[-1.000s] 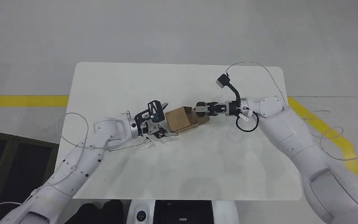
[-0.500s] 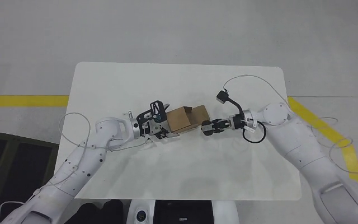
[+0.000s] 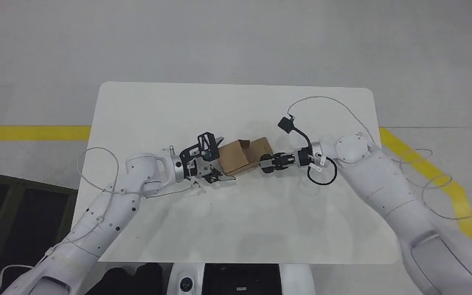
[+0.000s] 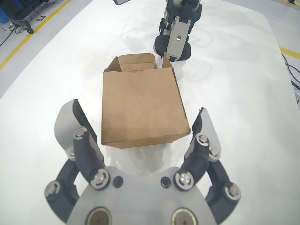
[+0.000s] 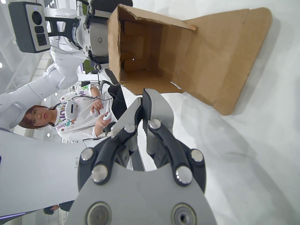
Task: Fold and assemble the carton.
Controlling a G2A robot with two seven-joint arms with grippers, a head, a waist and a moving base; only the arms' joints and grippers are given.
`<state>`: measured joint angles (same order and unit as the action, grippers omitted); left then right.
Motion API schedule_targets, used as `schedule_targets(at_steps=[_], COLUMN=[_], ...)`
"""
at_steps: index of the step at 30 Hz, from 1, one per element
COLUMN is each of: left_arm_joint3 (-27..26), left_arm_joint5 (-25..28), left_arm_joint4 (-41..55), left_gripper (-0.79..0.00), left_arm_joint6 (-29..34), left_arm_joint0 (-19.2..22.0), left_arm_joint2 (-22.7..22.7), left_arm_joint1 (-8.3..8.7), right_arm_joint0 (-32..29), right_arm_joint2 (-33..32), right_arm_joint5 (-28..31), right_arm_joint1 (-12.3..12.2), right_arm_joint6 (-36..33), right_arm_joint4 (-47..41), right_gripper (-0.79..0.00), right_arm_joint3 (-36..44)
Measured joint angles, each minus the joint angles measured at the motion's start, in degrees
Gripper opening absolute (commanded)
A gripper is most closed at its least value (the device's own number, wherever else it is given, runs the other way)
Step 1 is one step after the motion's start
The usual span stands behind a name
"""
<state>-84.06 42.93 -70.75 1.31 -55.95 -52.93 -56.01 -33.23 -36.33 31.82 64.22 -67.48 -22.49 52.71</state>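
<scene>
A brown cardboard carton [image 3: 237, 155] lies on its side near the middle of the white desk [image 3: 147, 110], between the two arms. Its closed end faces the left arm and its open mouth faces the right arm. The upper face is plain and smooth, with worn edges, ragged along the mouth. Seen through the mouth in the right wrist view, the far end is shut by interlocked flaps. From one edge of the mouth a large lid flap [image 5: 225, 61] with a narrower tuck strip lies spread out flat on the desk. A small side flap [image 4: 166, 61] stands out at the mouth corner nearest the right arm.

The left gripper [image 4: 138, 114] sits at the closed end with its fingers spread wide, one on each side of the carton. One pad is just beside a carton corner and the other is clear of it; contact cannot be told.

The right gripper [image 5: 143, 94] has its fingers pressed together. Its tip is at the edge of the mouth, right by the small side flap. Whether it pinches cardboard cannot be told.

A thin grey cable [image 3: 346, 99] loops over the desk by the right arm, well apart from the carton. A yellow line [image 3: 44, 133] runs along the grey floor beside the desk.
</scene>
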Motion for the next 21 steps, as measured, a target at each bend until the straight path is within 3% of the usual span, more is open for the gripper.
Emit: schedule_targets(at_steps=[21], left_arm_joint3=[3.21], left_arm_joint5=[6.8], left_arm_joint4=[-0.13], left_gripper=[0.0], left_arm_joint6=[-2.22], left_arm_joint0=[1.05], left_arm_joint2=[-1.58], left_arm_joint1=[-0.31], right_arm_joint0=[7.12], right_arm_joint2=[9.19], right_arm_joint5=[6.61], right_arm_joint1=[10.7], right_arm_joint6=[1.63], right_arm_joint4=[-2.04], right_gripper=[-0.785], right_arm_joint3=[-12.45])
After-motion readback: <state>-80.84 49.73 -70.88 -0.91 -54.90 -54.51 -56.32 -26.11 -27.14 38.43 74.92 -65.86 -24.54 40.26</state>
